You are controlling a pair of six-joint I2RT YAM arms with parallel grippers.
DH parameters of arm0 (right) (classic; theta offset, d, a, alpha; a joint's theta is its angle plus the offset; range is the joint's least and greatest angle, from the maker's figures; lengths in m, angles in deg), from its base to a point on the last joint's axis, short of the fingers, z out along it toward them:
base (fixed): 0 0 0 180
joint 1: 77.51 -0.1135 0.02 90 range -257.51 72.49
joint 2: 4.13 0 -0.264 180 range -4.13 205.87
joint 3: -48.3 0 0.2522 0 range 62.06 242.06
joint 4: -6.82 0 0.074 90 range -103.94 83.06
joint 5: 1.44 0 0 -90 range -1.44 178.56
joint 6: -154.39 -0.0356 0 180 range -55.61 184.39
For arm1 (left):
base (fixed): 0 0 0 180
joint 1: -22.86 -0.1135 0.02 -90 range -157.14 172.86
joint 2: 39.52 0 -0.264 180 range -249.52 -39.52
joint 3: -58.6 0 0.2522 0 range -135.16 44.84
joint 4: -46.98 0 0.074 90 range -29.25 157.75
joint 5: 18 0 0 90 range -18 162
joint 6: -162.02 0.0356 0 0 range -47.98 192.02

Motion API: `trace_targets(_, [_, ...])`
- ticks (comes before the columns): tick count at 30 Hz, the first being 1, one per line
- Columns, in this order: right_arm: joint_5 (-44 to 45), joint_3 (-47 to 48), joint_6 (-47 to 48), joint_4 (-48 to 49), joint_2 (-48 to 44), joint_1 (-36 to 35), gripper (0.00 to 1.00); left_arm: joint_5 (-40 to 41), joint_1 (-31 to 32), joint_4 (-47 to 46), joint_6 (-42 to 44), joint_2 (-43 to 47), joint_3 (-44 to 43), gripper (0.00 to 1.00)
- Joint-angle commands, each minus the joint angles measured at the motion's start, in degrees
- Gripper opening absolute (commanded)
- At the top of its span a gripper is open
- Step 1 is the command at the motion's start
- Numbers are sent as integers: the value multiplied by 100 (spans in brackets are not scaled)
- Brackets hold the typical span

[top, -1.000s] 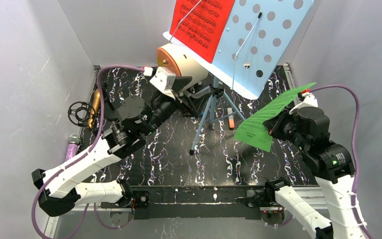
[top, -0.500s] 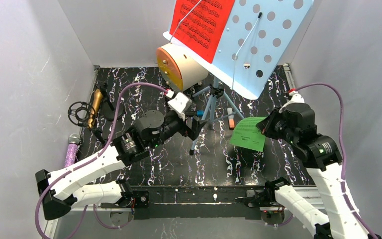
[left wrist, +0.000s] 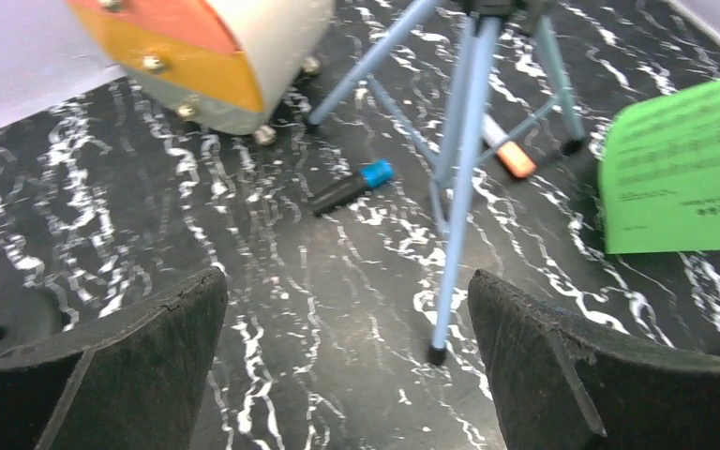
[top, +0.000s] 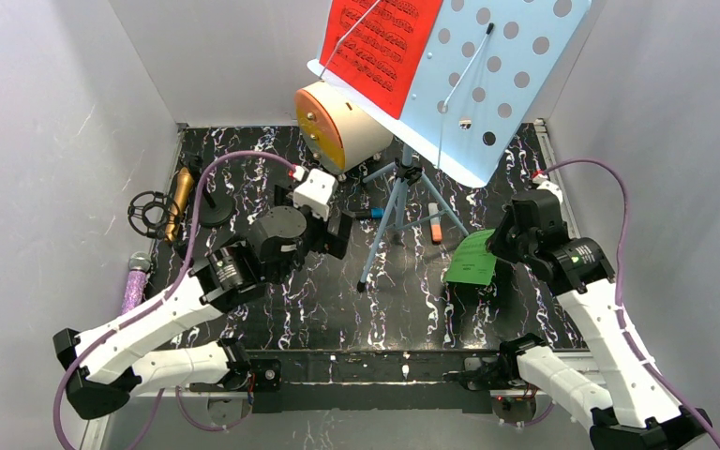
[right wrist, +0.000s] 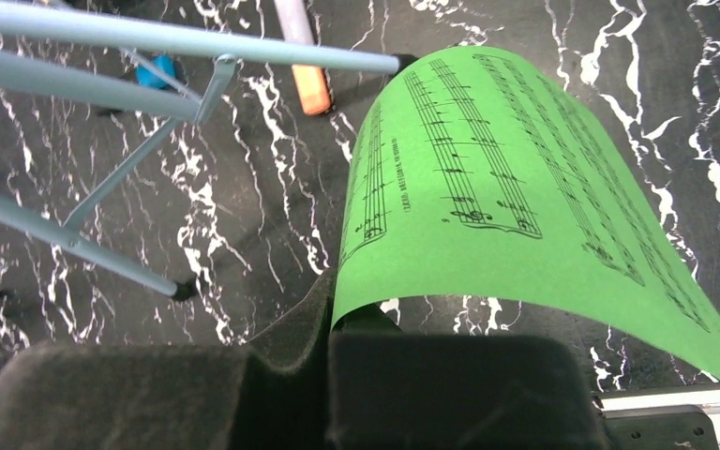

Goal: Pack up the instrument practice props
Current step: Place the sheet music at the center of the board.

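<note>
Robot lab enclosure, plain white walls (top: 56, 141), black marbled tabletop (top: 337, 300)

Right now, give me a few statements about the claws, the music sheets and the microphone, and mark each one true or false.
1. The right claw pinches the green music sheet. True.
2. The left claw is shut on a marker. False: it is open and empty.
3. The gold microphone lies by the table's left edge. True.
4. The red music sheet lies flat on the table. False: it rests on the pale-blue stand.
</note>
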Motion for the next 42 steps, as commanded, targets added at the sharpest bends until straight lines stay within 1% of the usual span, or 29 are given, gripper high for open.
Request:
trace_targets(1, [720,-17,-386,401,104,-7,1,1028,-166,729,201,43,-419,98])
trace_targets(4, [975,-28,-537,664,169,-6,1,1100,-259,251,528,222,25,98])
trace_targets(7, [1290,-29,-572,953,176,-1,1,1081,-390,-605,713,561,884,98])
trace_targets(9, [1474,-41,-608,1012,214,1,1,438,-1082,-570,465,661,1105,98])
trace_targets(12, [1615,-215,-750,1082,216,29,1,-14,-1697,-746,375,801,1379,98])
trace_targets(15, [1479,-478,-928,1197,175,56,1,-270,-1919,-799,383,851,1494,98])
trace_targets(18, [1178,-451,-820,1155,233,59,1,-582,-1948,-791,440,927,1527,98])
trace_targets(20, [962,-294,-756,982,290,59,1,-1099,-1949,-940,548,1061,1639,98])
trace_targets(24, [279,-98,-652,813,217,58,1,-2516,-1949,-1537,919,1310,2035,97])
trace_targets(28, [-343,14,-676,701,48,65,1,-3737,-1939,-2064,1035,1282,2297,95])
trace_targets(30, [-567,35,-736,666,-29,64,1,-4136,-1861,-2297,1012,1187,2335,94])
trace_targets(32, [-741,37,-780,665,-88,59,1,-4157,-1571,-2427,1105,1060,2272,94])
trace_targets(37, [-1140,33,-932,747,-177,65,1,-3159,-259,-2557,1825,648,2016,94])
trace_targets(40, [-1518,29,-988,825,-203,58,1,-2760,225,-3010,2279,413,2087,93])
trace_targets(42, [-1667,13,-1018,849,-225,65,1,-2721,460,-3482,2658,312,2255,94])
